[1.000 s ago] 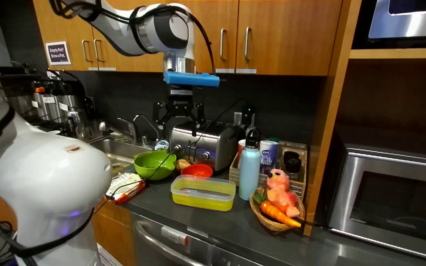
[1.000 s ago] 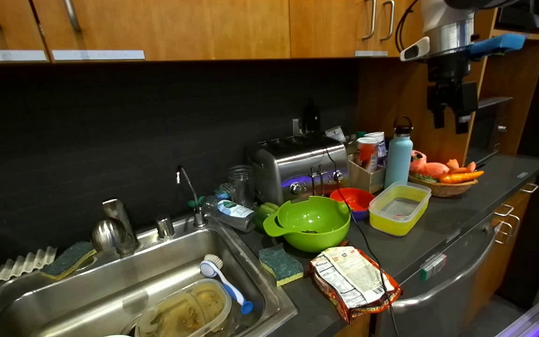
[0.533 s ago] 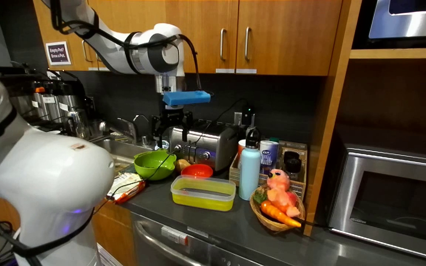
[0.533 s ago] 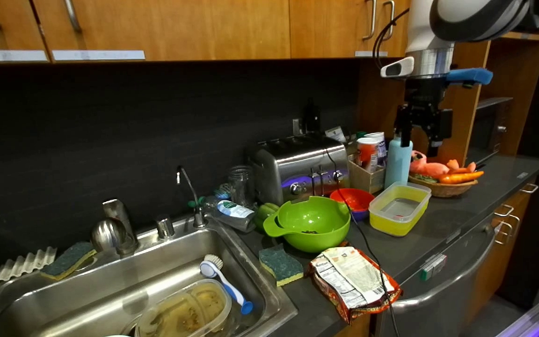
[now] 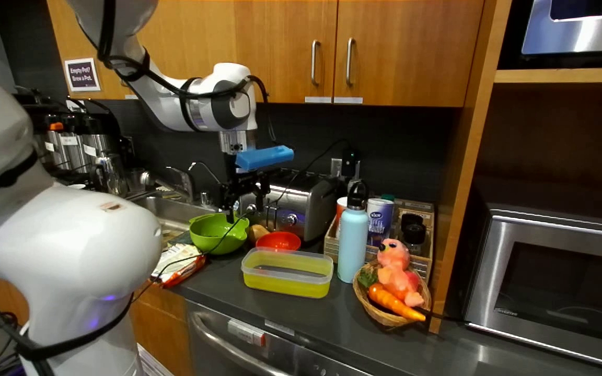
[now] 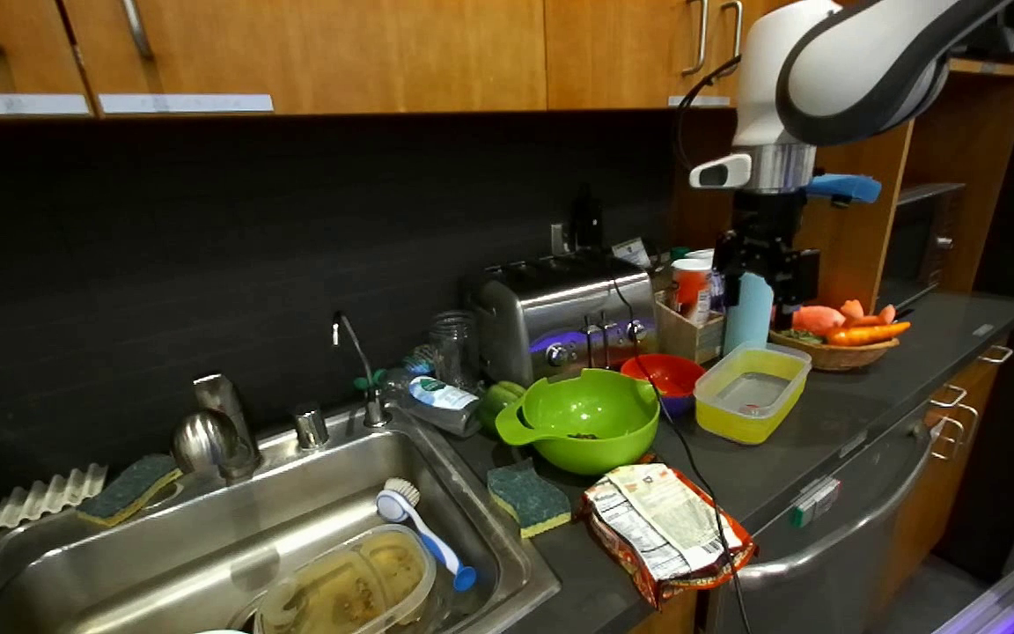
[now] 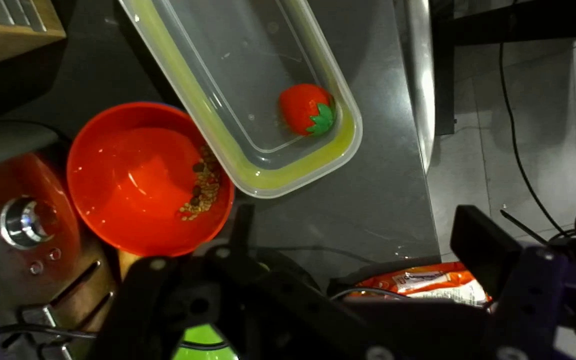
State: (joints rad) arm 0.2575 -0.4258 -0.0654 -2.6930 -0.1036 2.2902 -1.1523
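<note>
My tool (image 7: 358, 230) hangs fingers-down over the table (image 7: 383, 165), spread wide, holding nothing. Wrist view: yellow-sided container (image 7: 293, 175) lies up-frame and left of my gap, long axis slanting from lower right to upper left, running off the top edge. Strawberry (image 7: 303, 107) inside, at the end toward me, leaf cap facing lower right. Red bowl (image 7: 133, 200) just beside the container, touching or not I can't tell; grain-like bits (image 7: 205, 192) within. Red-and-white bag (image 7: 433, 282) low right. In an exterior view my fingertips overlap the green bowl (image 5: 215, 243); depth unclear.
</note>
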